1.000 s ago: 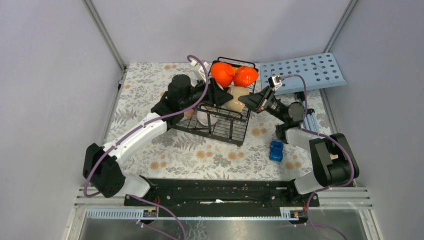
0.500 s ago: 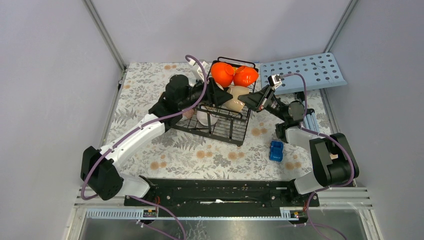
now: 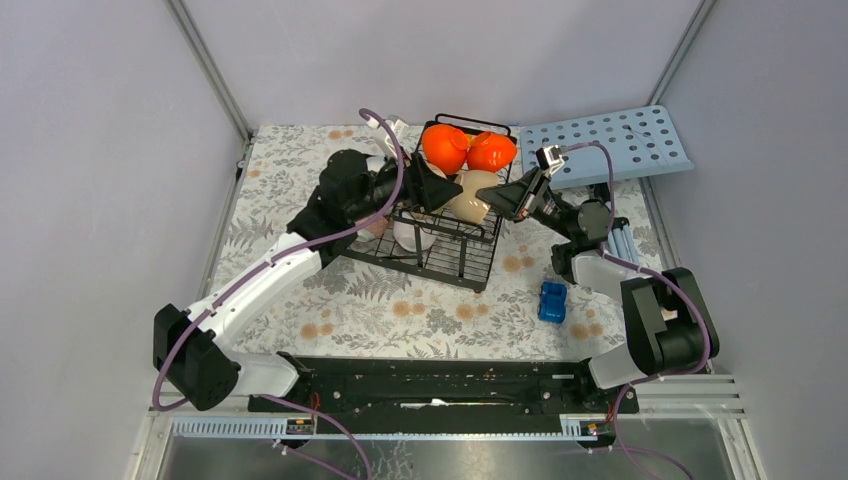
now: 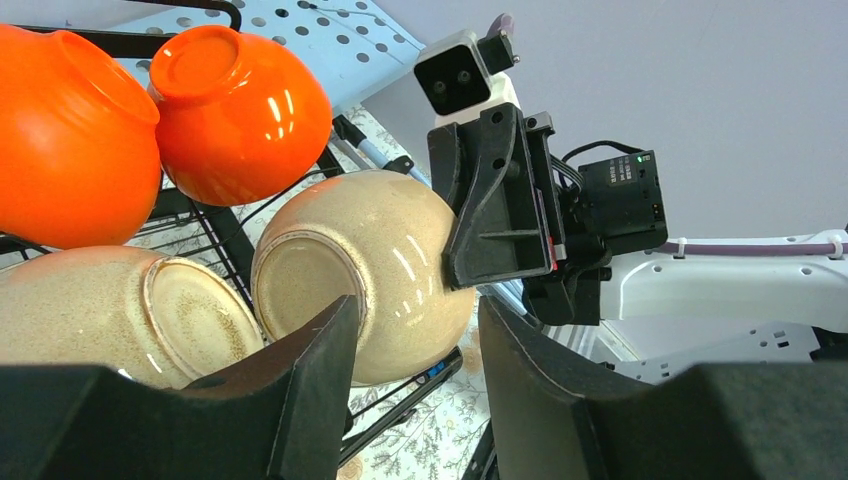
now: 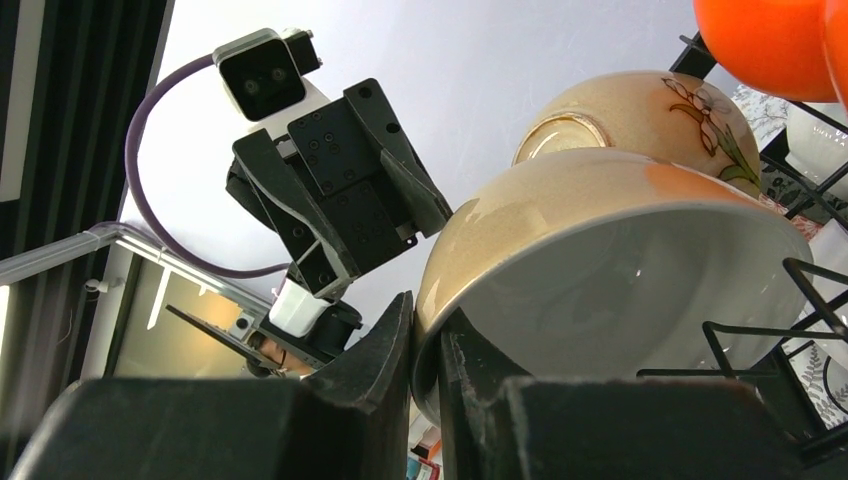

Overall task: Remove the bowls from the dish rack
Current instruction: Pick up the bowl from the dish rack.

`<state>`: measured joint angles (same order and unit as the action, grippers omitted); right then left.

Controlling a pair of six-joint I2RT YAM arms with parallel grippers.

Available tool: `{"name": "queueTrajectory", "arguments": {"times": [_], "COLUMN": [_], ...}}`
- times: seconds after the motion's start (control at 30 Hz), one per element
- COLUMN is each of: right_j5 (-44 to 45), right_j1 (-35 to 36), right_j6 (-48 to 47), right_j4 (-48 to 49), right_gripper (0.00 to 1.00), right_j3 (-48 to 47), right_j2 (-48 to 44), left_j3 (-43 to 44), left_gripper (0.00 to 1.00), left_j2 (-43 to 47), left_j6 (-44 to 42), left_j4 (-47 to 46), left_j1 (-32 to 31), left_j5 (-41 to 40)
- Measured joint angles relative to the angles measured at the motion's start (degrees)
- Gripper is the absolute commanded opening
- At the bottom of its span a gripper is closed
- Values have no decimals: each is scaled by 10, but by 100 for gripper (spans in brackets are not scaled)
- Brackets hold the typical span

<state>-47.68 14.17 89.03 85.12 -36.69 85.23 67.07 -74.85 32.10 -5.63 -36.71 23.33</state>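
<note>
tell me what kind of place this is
Probably a lab test cell dressed as a kitchen: bare grey walls with metal framing, a floral tablecloth, and a black dish rack holding bowls.

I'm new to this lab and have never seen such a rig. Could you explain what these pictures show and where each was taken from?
Two robot arms are bolted at the near edge of a flower-patterned table. One picture looks down from above; the other two come from a camera on each wrist. On the table stands a black wire dish rack with orange bowls. To its right lie a light-blue perforated board and a small blue object. The right gripper pinches the rim of a cream bowl. The left gripper is open, jaws apart close by that bowl.
</note>
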Motion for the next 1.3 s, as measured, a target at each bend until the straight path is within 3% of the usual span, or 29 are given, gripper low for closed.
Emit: {"name": "queueTrajectory", "arguments": {"times": [0.17, 0.33, 1.07, 1.3], "right_j5": [0, 0, 0, -3], "right_j1": [0, 0, 18, 35], "right_j6": [0, -1, 6, -33], "right_j4": [0, 0, -4, -37], "right_gripper": [0, 0, 0, 0], "right_j3": [-4, -13, -84, -116], "right_j2": [-4, -10, -10, -21], "left_j3": [0, 0, -26, -75], "left_gripper": [71, 80, 99, 99], "left_j2": [2, 11, 60, 134], "left_j6": [-7, -8, -12, -6], "left_j4": [0, 0, -5, -30], "left_j1": [0, 0, 0, 23], "left_j5": [-5, -15, -59, -101]}}
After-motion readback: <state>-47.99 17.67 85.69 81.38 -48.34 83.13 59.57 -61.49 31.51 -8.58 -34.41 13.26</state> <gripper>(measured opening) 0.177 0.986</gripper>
